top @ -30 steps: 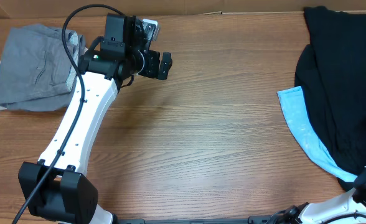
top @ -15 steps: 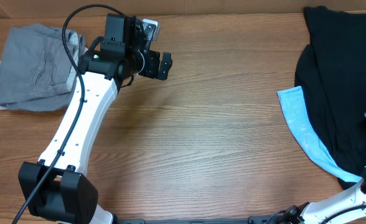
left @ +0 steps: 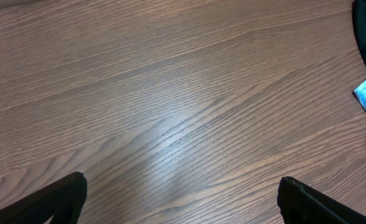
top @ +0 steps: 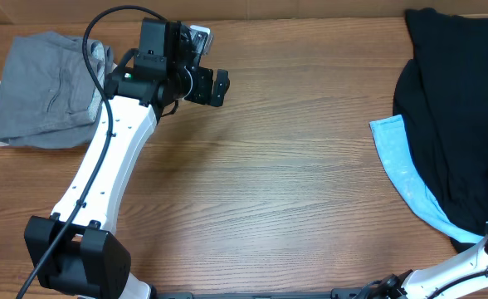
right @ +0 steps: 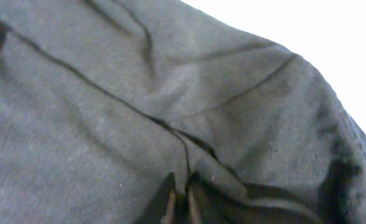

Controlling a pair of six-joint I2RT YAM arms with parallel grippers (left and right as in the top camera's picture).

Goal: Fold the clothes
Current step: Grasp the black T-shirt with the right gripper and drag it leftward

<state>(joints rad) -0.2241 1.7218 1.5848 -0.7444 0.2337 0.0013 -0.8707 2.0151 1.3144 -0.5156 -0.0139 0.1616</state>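
While outstretched, left end effector (top: 217, 86) agape

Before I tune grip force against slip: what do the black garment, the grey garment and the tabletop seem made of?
Black garment: soft matte knit, likely cotton jersey; it drapes in fine creases. Grey garment: matte fabric, seemingly thicker, with stitched seams; weave unreadable. Tabletop: brown wood grain with a soft sheen; solid wood or laminate, cannot tell.
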